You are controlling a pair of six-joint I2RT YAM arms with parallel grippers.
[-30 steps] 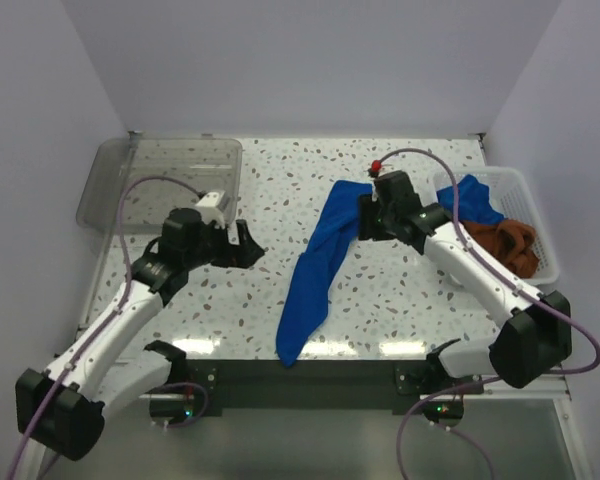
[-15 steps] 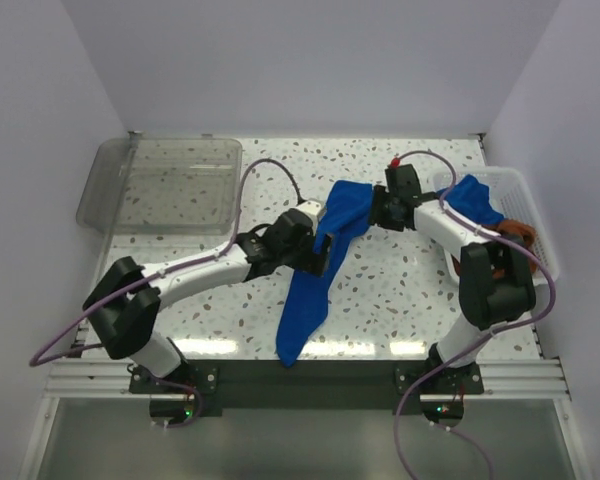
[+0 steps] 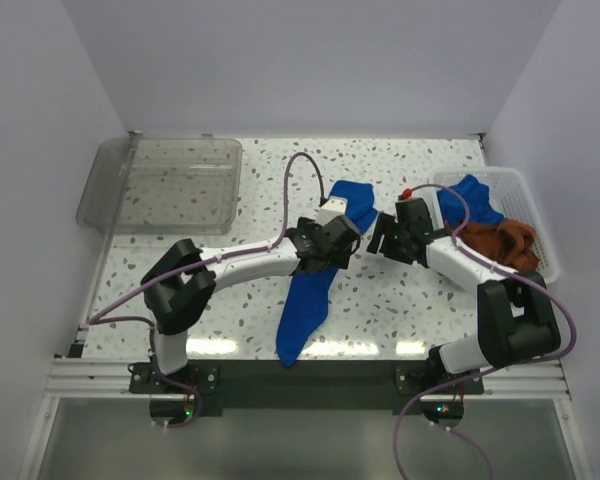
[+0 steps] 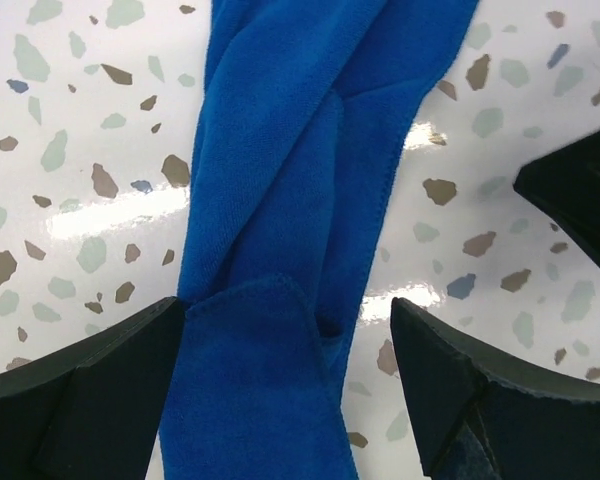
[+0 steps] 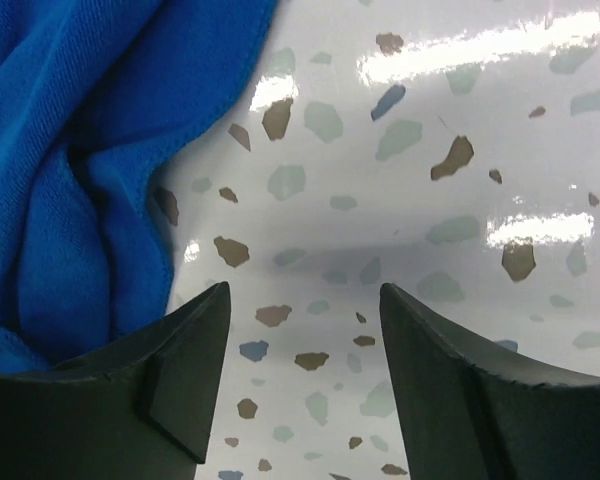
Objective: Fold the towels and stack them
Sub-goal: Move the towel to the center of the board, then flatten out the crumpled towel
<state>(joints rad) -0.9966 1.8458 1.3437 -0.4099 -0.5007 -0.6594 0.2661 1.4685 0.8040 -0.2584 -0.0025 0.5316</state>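
A long, bunched royal-blue towel (image 3: 310,285) lies on the speckled table, running from the back part down to the near edge. My left gripper (image 3: 340,246) hovers low over its upper part. In the left wrist view the towel (image 4: 280,200) runs between the wide-open fingers (image 4: 90,390), and the jaws straddle it without pinching. My right gripper (image 3: 385,238) sits just right of the towel, open over bare table (image 5: 380,150), with the towel (image 5: 70,150) beside its left finger. Another blue towel (image 3: 472,198) and a rust-brown towel (image 3: 505,245) lie in the basket.
A white mesh basket (image 3: 540,225) stands at the right edge. A clear plastic tray (image 3: 165,185) sits at the back left. The two grippers are very close together mid-table; the right gripper's tip (image 4: 580,200) shows in the left wrist view.
The left arm swung from the left side across to the blue towel. The right gripper opened, came off the towel's top and moved nearer; the towel's top now lies on the table.
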